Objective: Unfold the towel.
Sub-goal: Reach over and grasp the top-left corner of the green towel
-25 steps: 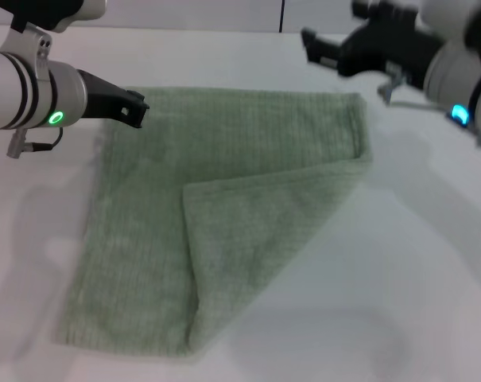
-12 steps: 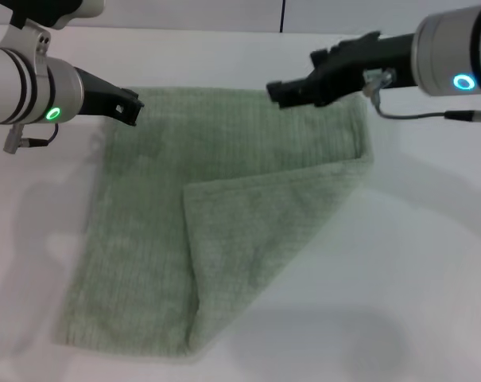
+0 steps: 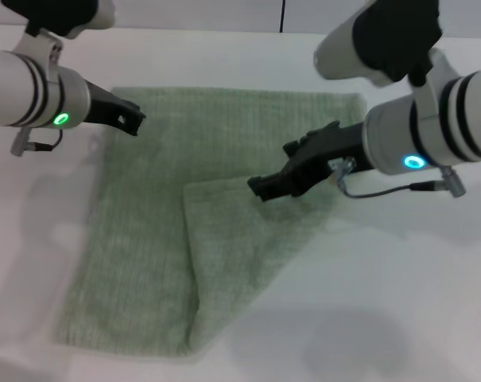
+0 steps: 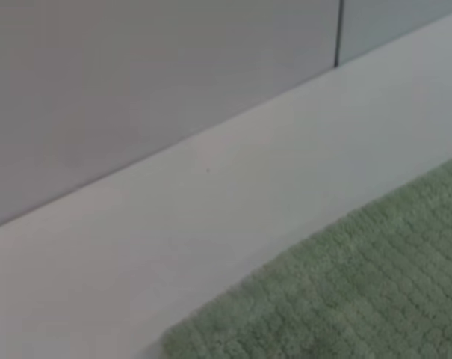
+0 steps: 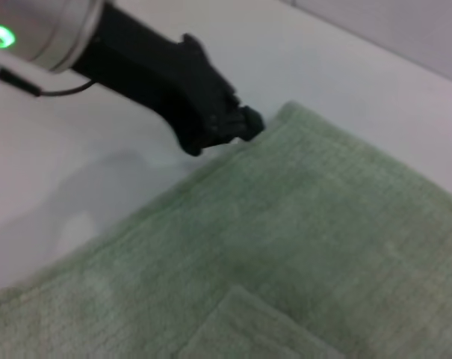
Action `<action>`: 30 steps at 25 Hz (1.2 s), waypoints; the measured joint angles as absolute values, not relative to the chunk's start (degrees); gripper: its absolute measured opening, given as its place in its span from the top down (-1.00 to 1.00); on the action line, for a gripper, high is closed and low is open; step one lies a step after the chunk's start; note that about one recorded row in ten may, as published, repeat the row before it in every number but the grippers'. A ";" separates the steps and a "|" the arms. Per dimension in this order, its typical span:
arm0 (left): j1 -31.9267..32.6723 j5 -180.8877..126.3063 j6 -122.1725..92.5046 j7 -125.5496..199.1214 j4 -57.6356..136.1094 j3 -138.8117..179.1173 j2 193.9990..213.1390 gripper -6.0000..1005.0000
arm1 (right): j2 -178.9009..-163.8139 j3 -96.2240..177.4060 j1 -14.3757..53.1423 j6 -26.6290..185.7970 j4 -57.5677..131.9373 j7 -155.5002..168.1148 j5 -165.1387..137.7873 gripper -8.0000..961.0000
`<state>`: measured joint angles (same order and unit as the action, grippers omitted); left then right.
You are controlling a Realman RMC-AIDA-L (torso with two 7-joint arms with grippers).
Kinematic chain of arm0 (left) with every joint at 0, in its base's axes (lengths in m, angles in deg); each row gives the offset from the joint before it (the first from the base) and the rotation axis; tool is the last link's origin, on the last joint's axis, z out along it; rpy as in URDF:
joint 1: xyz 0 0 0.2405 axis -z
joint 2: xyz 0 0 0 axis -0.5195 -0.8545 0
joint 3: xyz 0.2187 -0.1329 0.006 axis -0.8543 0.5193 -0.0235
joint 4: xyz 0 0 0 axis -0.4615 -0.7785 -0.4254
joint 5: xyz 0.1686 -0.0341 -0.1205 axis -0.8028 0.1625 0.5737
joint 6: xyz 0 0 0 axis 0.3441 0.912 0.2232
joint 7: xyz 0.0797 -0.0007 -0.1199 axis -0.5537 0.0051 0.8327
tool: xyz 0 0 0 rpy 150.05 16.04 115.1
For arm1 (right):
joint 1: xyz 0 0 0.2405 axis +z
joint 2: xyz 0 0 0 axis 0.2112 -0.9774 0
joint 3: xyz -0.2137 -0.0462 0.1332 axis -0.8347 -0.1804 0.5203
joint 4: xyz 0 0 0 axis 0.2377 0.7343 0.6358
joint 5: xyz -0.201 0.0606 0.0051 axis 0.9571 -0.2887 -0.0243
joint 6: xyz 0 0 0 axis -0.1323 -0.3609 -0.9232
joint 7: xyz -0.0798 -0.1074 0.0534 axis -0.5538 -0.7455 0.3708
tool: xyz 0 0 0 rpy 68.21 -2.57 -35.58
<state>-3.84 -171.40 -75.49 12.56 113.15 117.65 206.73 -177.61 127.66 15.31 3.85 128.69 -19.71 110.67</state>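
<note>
Both arms were pale grey-white cylinders banded with dark rings near the wrist. A small green ring light glowed on the left arm, a blue-cyan one on the right. Each forearm tapered into a matte black housing — the left gripper (image 3: 131,119) short and blocky, the right gripper (image 3: 264,188) longer, with stepped, angular edges. A thin grey cable looped under each wrist, beside a small metal fitting. A broad black joint cover capped the right arm's upper segment.

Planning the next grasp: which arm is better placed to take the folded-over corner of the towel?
Right. The right gripper hovers over the towel's folded flap near its corner, while the left gripper sits at the far left corner.
</note>
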 joint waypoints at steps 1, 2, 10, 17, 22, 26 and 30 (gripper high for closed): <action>-2.78 -171.42 -75.52 12.53 111.60 117.81 206.69 0.98 | -177.62 127.16 15.23 4.32 128.53 -19.81 110.62 -0.64; -2.78 -171.42 -75.52 12.53 111.60 117.81 206.69 0.98 | -177.62 126.71 15.22 4.83 128.38 -19.83 110.51 -0.64; 0.65 -171.49 -75.41 12.34 105.78 118.83 206.64 0.98 | -177.65 124.97 14.97 9.29 127.02 -19.84 110.42 -0.63; 0.97 -171.49 -76.71 12.31 105.66 118.97 206.71 0.98 | -177.75 121.54 17.19 15.21 121.78 -19.88 110.35 -0.64; 1.27 -171.83 -77.04 12.50 105.12 119.10 206.70 0.98 | -177.82 120.06 18.03 16.77 120.74 -19.89 110.37 -0.64; 1.96 -172.64 -77.04 12.74 103.60 119.58 206.66 0.98 | -177.83 119.06 18.68 17.38 120.62 -19.94 110.54 -0.64; 3.26 -173.02 -76.85 12.76 100.98 120.88 206.70 0.97 | -177.83 118.93 19.06 17.58 120.30 -20.38 110.54 -0.64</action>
<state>3.26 -173.02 -76.85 12.76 100.98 120.88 206.70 -177.83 118.93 19.06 17.58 120.30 -20.38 110.54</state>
